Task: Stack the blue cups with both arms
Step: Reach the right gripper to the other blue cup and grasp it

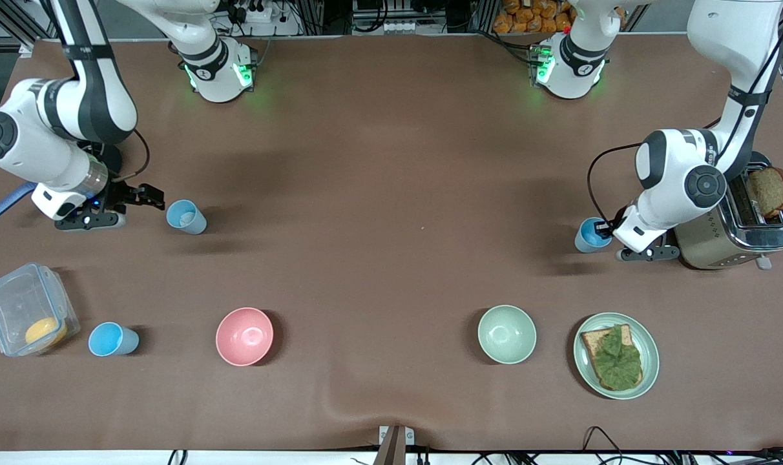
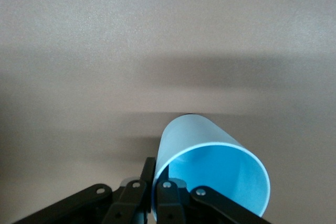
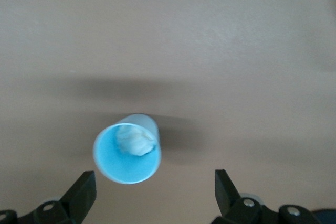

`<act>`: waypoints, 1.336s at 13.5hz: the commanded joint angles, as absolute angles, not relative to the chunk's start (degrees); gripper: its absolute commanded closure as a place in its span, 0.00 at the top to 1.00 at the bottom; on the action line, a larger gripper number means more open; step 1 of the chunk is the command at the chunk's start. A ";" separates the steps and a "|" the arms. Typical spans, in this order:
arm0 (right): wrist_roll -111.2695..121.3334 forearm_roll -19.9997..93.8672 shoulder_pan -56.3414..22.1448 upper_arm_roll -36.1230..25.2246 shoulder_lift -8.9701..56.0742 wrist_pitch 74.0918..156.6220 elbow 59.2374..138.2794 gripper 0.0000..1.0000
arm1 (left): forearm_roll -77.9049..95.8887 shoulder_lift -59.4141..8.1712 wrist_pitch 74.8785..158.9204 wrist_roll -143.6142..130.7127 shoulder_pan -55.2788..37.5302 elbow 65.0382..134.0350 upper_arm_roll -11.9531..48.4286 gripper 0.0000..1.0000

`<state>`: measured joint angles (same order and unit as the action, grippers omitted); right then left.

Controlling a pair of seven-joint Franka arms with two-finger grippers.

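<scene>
Toward the right arm's end of the table, the right gripper (image 1: 147, 196) sits high, its dark fingers spread wide and holding nothing. Below its tips stands a small light-blue plastic tumbler (image 1: 186, 216), upright, mouth up, apart from both fingers. In the right wrist view this tumbler (image 3: 127, 148) lies ahead of the open fingers (image 3: 84, 192) and off toward one of them, not centred in the gap (a pale whitish lump rests inside it). In my judgement the coming move turns on this offset: the gripper must shift sideways and advance before closing around the wall.

A second light-blue tumbler (image 1: 112, 339) stands nearer the front camera, beside a clear lidded plastic box (image 1: 26, 310), untouched. The right arm is plainly the nearer one to it.

A pink bowl (image 1: 244, 336) and a pale green bowl (image 1: 506, 334) stand apart along the same row.

At the left arm's end, the left gripper (image 1: 603, 227) is closed on the rim of a third light-blue tumbler (image 1: 588, 236), one finger inside and one outside the wall, as the left wrist view shows (image 2: 210, 174). The tumbler appears close to the table; whether it is lifted cannot be told. No stack is yet formed.
</scene>
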<state>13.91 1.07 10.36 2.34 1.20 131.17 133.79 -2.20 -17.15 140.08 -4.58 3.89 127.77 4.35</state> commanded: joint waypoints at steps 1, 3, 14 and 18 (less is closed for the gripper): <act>16.79 1.23 13.18 3.08 3.07 134.30 135.44 1.00 | -2.90 -15.47 140.10 -4.75 4.22 127.97 5.53 0.00; 16.52 1.67 13.27 2.99 5.52 136.39 135.53 1.00 | -2.90 -15.21 139.57 -4.75 4.39 127.88 6.06 0.00; 15.82 5.19 11.61 3.16 10.46 139.75 136.14 0.90 | -0.97 -15.82 138.78 -4.13 4.57 127.09 6.06 0.00; 14.77 5.19 10.02 3.16 10.63 139.75 135.97 0.17 | -0.97 -15.91 138.78 -4.04 4.57 127.00 6.06 0.00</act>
<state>15.81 4.29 11.31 3.31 10.62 139.13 135.79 -1.99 -16.28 139.57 -4.64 4.05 127.19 5.68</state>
